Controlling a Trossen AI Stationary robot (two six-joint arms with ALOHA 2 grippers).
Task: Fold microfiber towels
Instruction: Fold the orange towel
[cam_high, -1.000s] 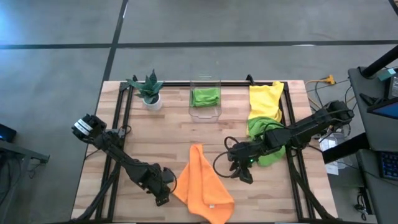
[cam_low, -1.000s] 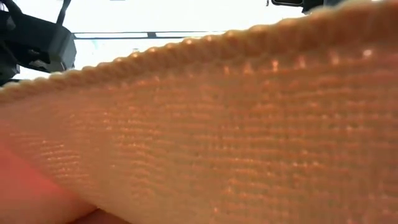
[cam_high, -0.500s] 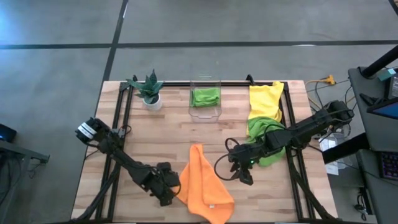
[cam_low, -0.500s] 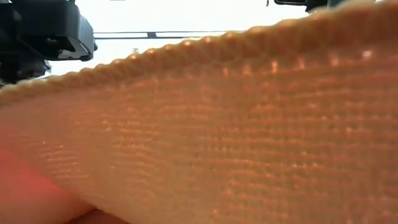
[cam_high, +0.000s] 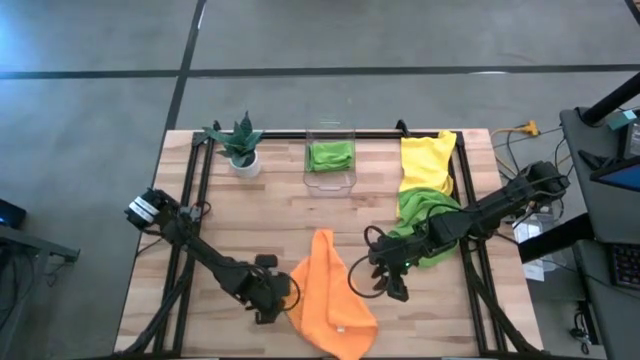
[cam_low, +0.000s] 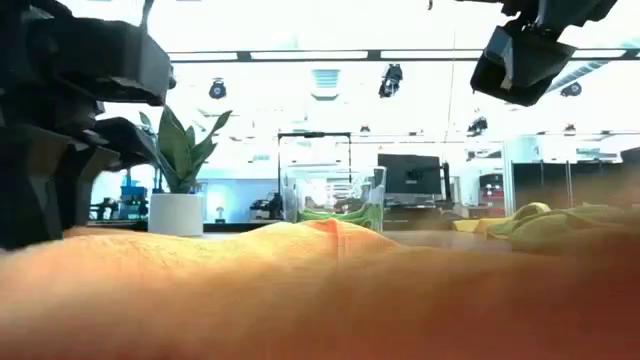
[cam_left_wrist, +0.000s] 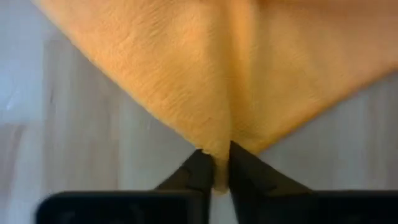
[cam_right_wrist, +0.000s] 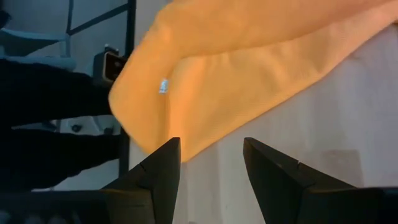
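Here, the orange towel (cam_high: 328, 295) lies crumpled near the front middle of the wooden table (cam_high: 270, 215); the left gripper (cam_high: 283, 300) sits at its left edge, fingers pinched tight on a corner of the cloth, as the left wrist view shows; the right gripper (cam_high: 388, 285) hovers just right of the same towel, fingers parted and holding nothing. A yellow towel (cam_high: 426, 160) and a lime green towel (cam_high: 425, 215) lie toward the right edge, partly under the right arm; another green towel (cam_high: 330, 155) rests inside the clear bin (cam_high: 330, 182) at the back; a potted plant (cam_high: 241, 145) stands left of the bin.
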